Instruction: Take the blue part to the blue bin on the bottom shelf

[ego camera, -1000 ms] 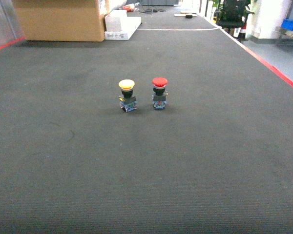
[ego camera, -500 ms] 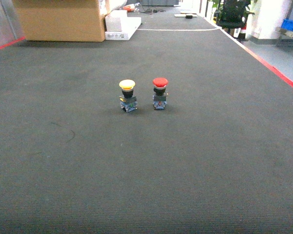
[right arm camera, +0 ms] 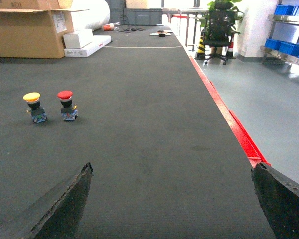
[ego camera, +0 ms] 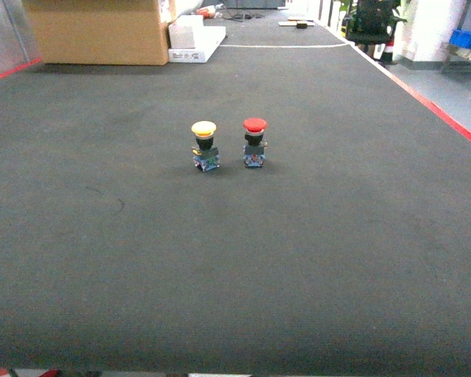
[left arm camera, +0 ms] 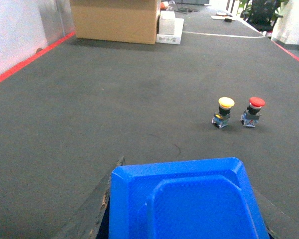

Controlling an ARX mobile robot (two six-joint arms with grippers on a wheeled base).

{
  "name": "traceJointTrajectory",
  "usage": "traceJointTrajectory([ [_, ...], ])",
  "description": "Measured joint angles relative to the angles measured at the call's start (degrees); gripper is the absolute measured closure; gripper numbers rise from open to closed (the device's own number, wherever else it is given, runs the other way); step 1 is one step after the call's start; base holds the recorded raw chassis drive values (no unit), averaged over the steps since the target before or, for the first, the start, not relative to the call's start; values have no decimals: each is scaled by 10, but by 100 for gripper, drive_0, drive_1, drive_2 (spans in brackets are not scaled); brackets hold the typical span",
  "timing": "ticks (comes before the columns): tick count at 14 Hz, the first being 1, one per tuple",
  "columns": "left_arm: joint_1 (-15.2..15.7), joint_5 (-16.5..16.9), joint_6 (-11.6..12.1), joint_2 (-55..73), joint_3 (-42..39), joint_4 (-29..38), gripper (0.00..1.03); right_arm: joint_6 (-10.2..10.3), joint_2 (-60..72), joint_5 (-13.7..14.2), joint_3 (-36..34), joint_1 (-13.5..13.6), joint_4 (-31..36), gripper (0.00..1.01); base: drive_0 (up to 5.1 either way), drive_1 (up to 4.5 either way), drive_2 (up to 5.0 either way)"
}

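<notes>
In the left wrist view a large blue part [left arm camera: 189, 199] with a raised square centre fills the bottom, and my left gripper [left arm camera: 187, 189] is shut on it, its dark fingers [left arm camera: 94, 206] showing at either side. My right gripper [right arm camera: 172, 172] is open, its two dark fingers [right arm camera: 65, 204] spread wide over bare dark mat with nothing between them. Neither gripper shows in the head view. The bottom shelf and its blue bin are in view far back right.
A yellow push button [ego camera: 205, 144] and a red push button [ego camera: 254, 140] stand side by side on the dark mat [ego camera: 235, 259]. A cardboard box [ego camera: 94, 31] and white boxes [ego camera: 195, 41] sit far back left. A red line [right arm camera: 236, 127] edges the mat's right side, with blue containers [right arm camera: 289, 47] beyond.
In the head view the whole scene has slid slightly upward and the mat's near edge now shows at the bottom. The buttons stay side by side.
</notes>
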Motion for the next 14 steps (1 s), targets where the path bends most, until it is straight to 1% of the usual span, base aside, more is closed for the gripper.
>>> traceJointTrajectory([
  [14,0,-2,0,-3,0,0,59,0,0,0,0,0,1,3,-161,-161,-161],
])
